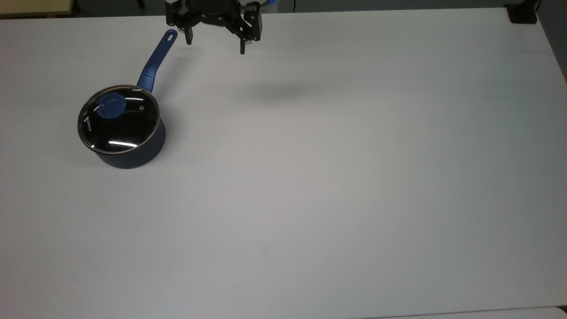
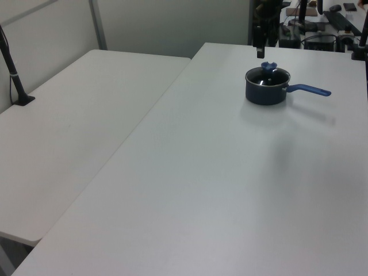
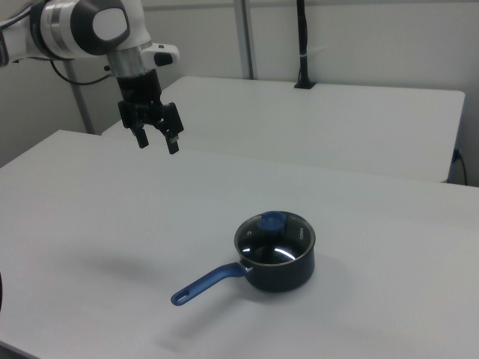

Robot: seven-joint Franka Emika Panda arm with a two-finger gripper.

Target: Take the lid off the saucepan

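Sitting on a white surface (image 1: 336,177), the saucepan (image 1: 128,150) occupies the top view's left half, its lid (image 1: 118,118) seated squarely on the rim and the blue knob (image 1: 110,106) showing through reflections on the glass. The long blue handle (image 1: 156,60) runs up toward the top view's upper edge, where the end effector (image 1: 215,43) hangs above the surface with its two fingers spread wide and nothing between them; one fingertip is just beside the handle's holed end as the top view frames it, and a soft shadow falls on the surface below and to the right.

In the left view, the saucepan (image 2: 267,87) stands toward the far right of the surface (image 2: 201,190), lid (image 2: 267,75) in place, handle (image 2: 309,89) pointing to the left view's right. A dark finger (image 2: 260,43) of the end effector hangs above and slightly left of the knob (image 2: 268,66), clear of it. A second white table (image 2: 69,132) adjoins on the left view's left.

In the right view, the arm (image 3: 82,30) reaches in from the upper left, its end effector (image 3: 156,142) held high above the surface (image 3: 90,217), fingers apart and empty, well apart from the saucepan (image 3: 278,262). The saucepan rests lower right of centre, the lid (image 3: 275,233) closed on it with the knob (image 3: 271,221) uppermost, the handle (image 3: 206,284) angled toward the right view's lower left.
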